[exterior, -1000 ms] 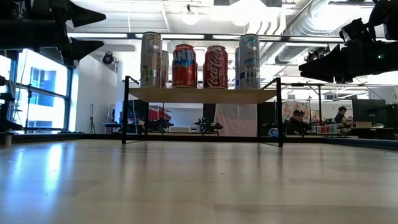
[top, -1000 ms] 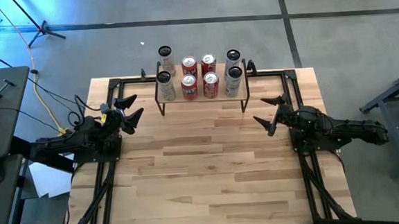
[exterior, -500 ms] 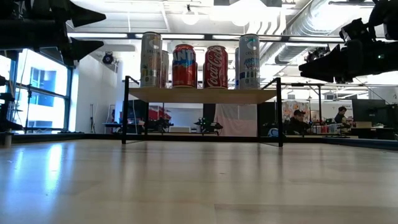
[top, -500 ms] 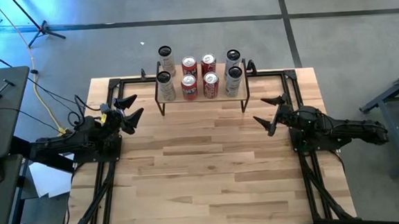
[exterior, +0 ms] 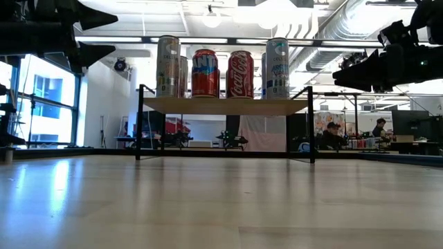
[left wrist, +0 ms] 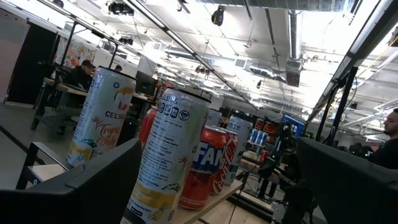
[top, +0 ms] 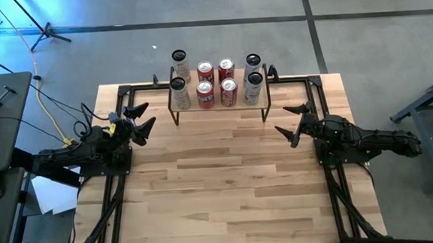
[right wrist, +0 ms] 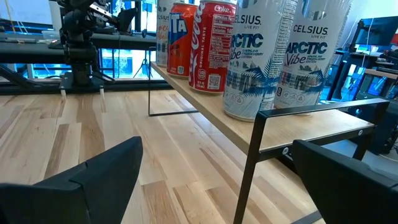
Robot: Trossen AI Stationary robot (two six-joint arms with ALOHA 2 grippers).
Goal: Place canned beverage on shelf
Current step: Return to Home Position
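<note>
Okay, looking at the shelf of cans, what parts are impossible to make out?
Low view: on the shelf, the back row of cans is almost hidden behind the front row.
Right wrist view: the Celsius cans' tops are cut off by the upper edge.
Left wrist view: the left arm's own fingers hide most of the shelf board.
High view: label text is too small to read.

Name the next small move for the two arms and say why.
Probably nothing beyond parking both arms where they are. Eight cans stand in two rows on the shelf, and no can shows on the tabletop. The left pincer and right pincer hang open and empty, off to either side of the shelf, so nothing seems left to pick.
</note>
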